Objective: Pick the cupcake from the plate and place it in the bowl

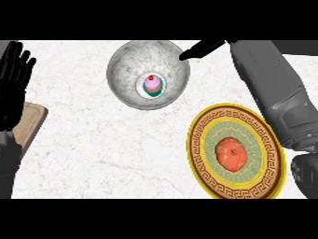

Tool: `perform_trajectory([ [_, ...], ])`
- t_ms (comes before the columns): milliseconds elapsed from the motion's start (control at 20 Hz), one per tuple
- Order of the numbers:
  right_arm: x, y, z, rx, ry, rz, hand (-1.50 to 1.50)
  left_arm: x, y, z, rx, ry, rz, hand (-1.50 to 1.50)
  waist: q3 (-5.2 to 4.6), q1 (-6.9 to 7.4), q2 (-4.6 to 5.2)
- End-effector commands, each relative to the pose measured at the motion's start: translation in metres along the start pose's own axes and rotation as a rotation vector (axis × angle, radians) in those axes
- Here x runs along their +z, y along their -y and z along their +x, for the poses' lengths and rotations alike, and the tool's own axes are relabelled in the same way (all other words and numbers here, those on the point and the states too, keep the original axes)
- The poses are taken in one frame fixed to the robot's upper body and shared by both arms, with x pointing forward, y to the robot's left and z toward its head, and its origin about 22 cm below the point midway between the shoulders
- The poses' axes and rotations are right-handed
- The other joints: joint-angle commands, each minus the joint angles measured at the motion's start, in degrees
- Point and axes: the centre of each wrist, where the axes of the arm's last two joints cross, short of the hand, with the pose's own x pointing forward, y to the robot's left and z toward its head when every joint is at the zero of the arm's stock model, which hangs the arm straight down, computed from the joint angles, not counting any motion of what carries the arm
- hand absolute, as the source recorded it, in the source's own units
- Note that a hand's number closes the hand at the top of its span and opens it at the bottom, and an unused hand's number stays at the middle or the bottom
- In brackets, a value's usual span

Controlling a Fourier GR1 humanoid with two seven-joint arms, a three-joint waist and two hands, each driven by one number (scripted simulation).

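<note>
A small cupcake [151, 85] with pink frosting and a teal wrapper sits inside the grey speckled bowl [130, 70] at the top centre. The ornate gold-rimmed plate [201, 154] at the lower right carries an orange pumpkin-like object [232, 153]. My right arm reaches up the right side, and only dark fingers of my right hand [201, 49] show by the bowl's upper right rim, straight and holding nothing. My left hand [7, 86] rests open at the left edge with fingers up.
A wooden board [34, 123] lies at the left edge, partly behind my left hand. The white marble counter [106, 154] spreads between the board, the bowl and the plate.
</note>
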Motion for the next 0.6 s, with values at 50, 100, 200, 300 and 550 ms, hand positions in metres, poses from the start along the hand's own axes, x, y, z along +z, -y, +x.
perform_trajectory([
  [50, 0.018, 0.052, -0.006, -0.076, -0.002, -0.081, -1.50, -0.009, 0.001, 0.005, 0.004, 0.026, -0.002, 0.00, 0.04, 0.56, 0.60],
  [100, 0.037, 0.077, -0.023, -0.083, -0.011, -0.079, -1.50, 0.003, 0.005, -0.001, 0.009, 0.005, -0.007, 0.00, 0.10, 0.86, 0.54],
  [200, 0.044, 0.089, -0.026, -0.106, 0.000, -0.101, -1.50, 0.002, 0.010, -0.001, 0.014, 0.020, 0.000, 0.00, 0.10, 0.90, 0.52],
  [300, 0.052, 0.106, -0.025, -0.112, 0.022, -0.115, -1.50, -0.002, 0.013, -0.002, 0.025, 0.032, -0.015, 0.00, 0.13, 1.36, 1.16],
  [550, 0.080, 0.136, -0.040, -0.119, 0.006, -0.102, -1.50, -0.002, 0.001, 0.006, 0.009, 0.030, -0.029, 0.00, 0.25, 2.75, 1.31],
])
